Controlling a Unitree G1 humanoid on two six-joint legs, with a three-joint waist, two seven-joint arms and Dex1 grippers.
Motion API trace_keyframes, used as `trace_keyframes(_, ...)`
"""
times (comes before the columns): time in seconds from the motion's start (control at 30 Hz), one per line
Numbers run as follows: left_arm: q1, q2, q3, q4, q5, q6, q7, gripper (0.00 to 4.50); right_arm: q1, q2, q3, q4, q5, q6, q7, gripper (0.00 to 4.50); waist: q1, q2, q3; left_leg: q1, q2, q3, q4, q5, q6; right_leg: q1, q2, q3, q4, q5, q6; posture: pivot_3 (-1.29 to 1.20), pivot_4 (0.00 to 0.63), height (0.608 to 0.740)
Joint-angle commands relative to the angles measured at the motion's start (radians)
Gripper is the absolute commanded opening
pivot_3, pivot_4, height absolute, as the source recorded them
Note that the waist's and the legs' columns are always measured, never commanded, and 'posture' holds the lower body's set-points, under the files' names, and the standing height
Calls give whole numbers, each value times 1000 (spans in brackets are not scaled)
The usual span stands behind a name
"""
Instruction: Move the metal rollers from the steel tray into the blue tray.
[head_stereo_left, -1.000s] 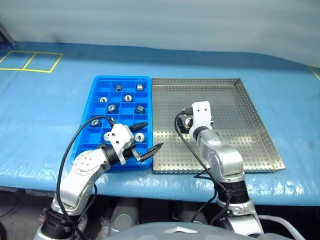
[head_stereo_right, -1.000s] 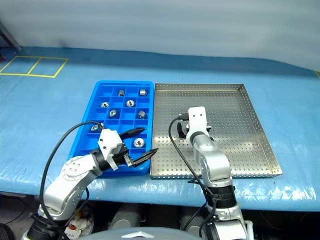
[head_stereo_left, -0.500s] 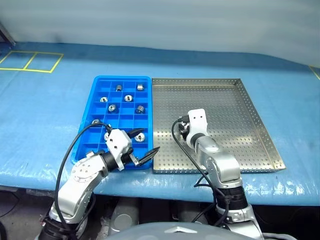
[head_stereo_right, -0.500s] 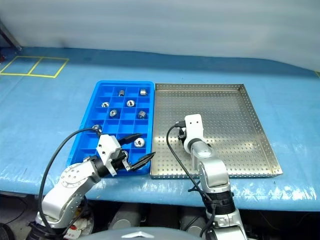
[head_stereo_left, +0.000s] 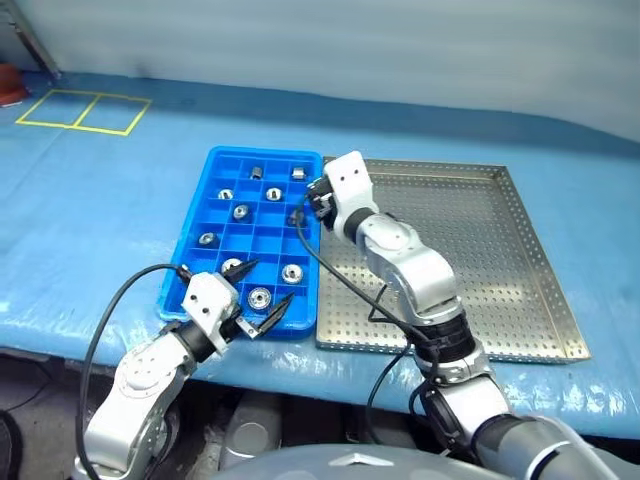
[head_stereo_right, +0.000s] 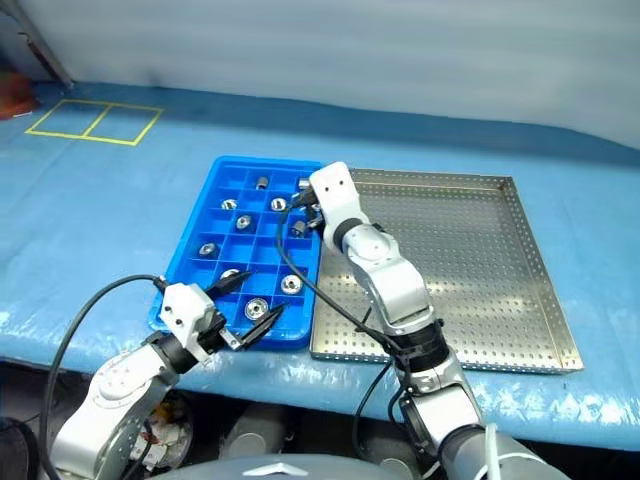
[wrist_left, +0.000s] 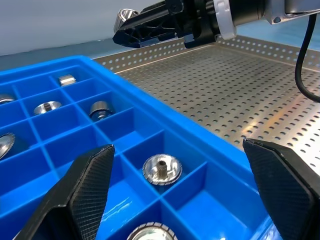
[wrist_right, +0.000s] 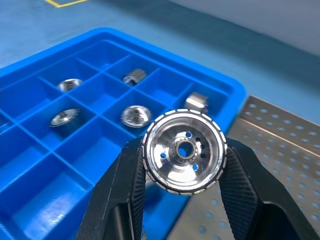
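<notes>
Between the black fingers of my right gripper (wrist_right: 184, 155) sits one metal roller (wrist_right: 184, 151), a shiny ribbed ring with a central hole. The gripper is shut on it and hangs over the right edge of the blue tray (head_stereo_left: 266, 240), where my right gripper (head_stereo_left: 312, 204) shows in the left eye view. Several more rollers lie in the blue compartments, such as one (head_stereo_left: 292, 271) near the front. My left gripper (head_stereo_left: 256, 315) stands open and empty, low over the blue tray's front edge. The steel tray (head_stereo_left: 480, 260) lies to the right with a bare perforated floor.
Both trays rest side by side on a table under a blue cover (head_stereo_left: 90, 230). A yellow taped rectangle (head_stereo_left: 85, 110) marks the cover at the far left. Black cables (head_stereo_left: 330, 270) loop from both wrists.
My right gripper shut on a roller on the steel tray, then lifted it up and left to the blue tray's right edge. My left gripper drew back a little, still open. The camera turned.
</notes>
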Motion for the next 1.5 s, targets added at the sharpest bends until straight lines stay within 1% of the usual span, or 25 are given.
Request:
trace_keyframes(0.03,36,-10,22,-75,9,-26,28,4500,-36,26,19,36,-4,-63,24,1706,27,0,0,0,0,0,0,0,0,0,0,0,0,0,0,579,150,740)
trace_keyframes(0.13,70,-14,23,-93,13,-28,42,4500,-30,34,26,87,-13,-94,35,1706,69,0,0,0,0,1,0,0,0,-1,0,-1,-1,-1,-1,598,150,740)
trace_keyframes(0.27,76,-17,17,-98,19,-30,52,4500,-12,29,16,105,-15,-99,40,1706,130,0,0,-1,1,2,0,0,-1,-2,-1,-2,-1,-1,-1,601,150,740)
trace_keyframes(0.37,63,-16,11,-89,13,-33,48,4500,5,19,8,89,-14,-85,42,1706,176,0,0,-4,1,3,0,-1,-2,-10,-1,-2,0,-2,-2,568,150,740)
trace_keyframes(0.47,40,-12,2,-78,7,-29,38,4500,29,7,2,60,-12,-67,43,1706,213,0,0,-7,1,4,0,-1,-3,-12,-1,-2,0,-1,-1,549,150,740)
trace_keyframes(0.57,17,-10,-5,-63,5,-24,29,4500,56,-4,-1,26,-13,-46,40,1706,238,0,-1,-11,1,5,0,-1,-3,-13,-1,-2,0,0,1,519,150,740)
trace_keyframes(0.73,-10,-8,-17,-46,1,-19,12,4500,102,-16,-10,-42,-10,-1,34,1706,250,0,-1,-12,1,5,0,-1,-3,-13,0,-2,0,0,1,492,150,740)
trace_keyframes(1.0,-39,-8,-29,-26,-2,-14,-2,4500,152,-30,-9,-121,-3,57,36,1706,240,0,-1,-12,1,5,1,-1,-4,-13,0,-3,0,-1,0,469,150,740)
trace_keyframes(1.07,-41,-7,-32,-25,-2,-13,-3,4500,156,-31,-9,-128,-3,64,34,2455,238,0,-1,-12,1,5,1,-1,-4,-13,0,-3,0,-1,0,464,150,740)
trace_keyframes(1.1,-42,-7,-33,-25,-3,-13,-3,4500,156,-31,-8,-131,-3,67,33,2695,236,0,-1,-12,1,5,1,-1,-4,-13,0,-3,0,0,0,464,150,740)
trace_keyframes(1.23,-48,-5,-31,-20,-6,-12,-9,4500,153,-35,-20,-155,-5,74,27,4075,229,0,-1,-12,1,5,1,-1,-4,-13,0,-3,0,0,0,448,150,740)
trace_keyframes(1.27,-50,-4,-31,-19,-6,-11,-11,4500,153,-39,-25,-166,-4,78,29,4351,228,0,-1,-12,1,5,1,-1,-4,-13,0,-3,0,-1,0,448,150,740)
trace_keyframes(1.5,-88,1,-49,5,-13,-4,-37,4500,184,-103,-54,-288,10,110,57,4351,215,0,-1,-12,1,4,3,-1,-4,-12,0,-3,0,-1,0,397,150,740)
